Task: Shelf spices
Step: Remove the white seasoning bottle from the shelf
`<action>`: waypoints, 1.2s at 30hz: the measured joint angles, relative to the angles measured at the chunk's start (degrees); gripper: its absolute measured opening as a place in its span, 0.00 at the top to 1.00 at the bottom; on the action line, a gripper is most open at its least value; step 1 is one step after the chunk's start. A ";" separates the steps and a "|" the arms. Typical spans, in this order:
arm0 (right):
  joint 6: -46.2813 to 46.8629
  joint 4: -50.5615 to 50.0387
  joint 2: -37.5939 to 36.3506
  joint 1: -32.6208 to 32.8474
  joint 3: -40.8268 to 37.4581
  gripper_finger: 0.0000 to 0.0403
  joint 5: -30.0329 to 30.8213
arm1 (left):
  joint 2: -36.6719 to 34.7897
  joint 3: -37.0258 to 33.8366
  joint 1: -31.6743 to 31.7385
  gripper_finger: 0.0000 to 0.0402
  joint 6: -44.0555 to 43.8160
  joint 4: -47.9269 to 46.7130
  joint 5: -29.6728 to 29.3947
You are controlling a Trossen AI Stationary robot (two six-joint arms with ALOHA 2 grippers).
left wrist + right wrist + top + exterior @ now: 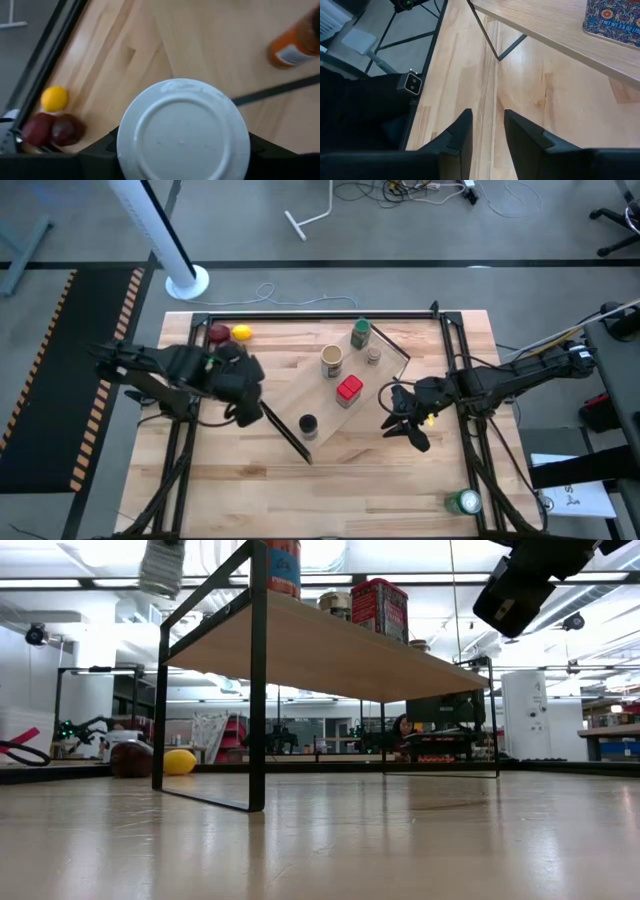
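Observation:
The shelf (345, 402) is a pale board with black end rails, lying diagonally mid-table. On it stand the green-lidded jar (360, 332), tan cylindrical jar (332, 361), tiny grey-lidded jar (373, 356), red boxy jar (349, 389) and black-lidded jar (308, 424). My left gripper (238, 380) hovers left of the shelf, shut on the white-lidded jar (182, 130). My right gripper (400, 418) hangs nearly shut above bare table right of the shelf, touching nothing. My left gripper holds the white-lidded jar at its top, by the lid's rim (125, 142), pinched between the two fingers (102, 147). The fingers come from above, pointing down, one on each side of the lid. The jar (160, 568) hangs upright, lifted clear, higher than the shelf board.
A red fruit (217, 335) and a yellow fruit (241, 333) lie near the table's far left corner. A green drink can (465, 502) stands near the near right corner. Black frame rails (182, 440) run along the table's sides. Bare tabletop lies toward the near edge.

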 joint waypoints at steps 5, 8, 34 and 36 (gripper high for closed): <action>0.02 -0.34 0.02 0.00 0.00 0.80 0.00 | -4.00 -5.91 -4.19 0.54 -5.92 -0.01 -0.87; 0.43 -0.37 0.02 0.25 0.00 0.81 -0.01 | -7.51 -11.86 -6.62 0.54 -9.44 0.32 -1.18; 0.48 -3.31 0.02 1.03 0.00 0.86 -0.24 | -28.36 -63.34 -11.76 0.53 -17.08 44.27 8.19; 0.48 -3.31 0.02 1.03 0.00 0.85 -0.24 | -28.17 -64.35 -11.76 0.53 -16.59 44.36 7.06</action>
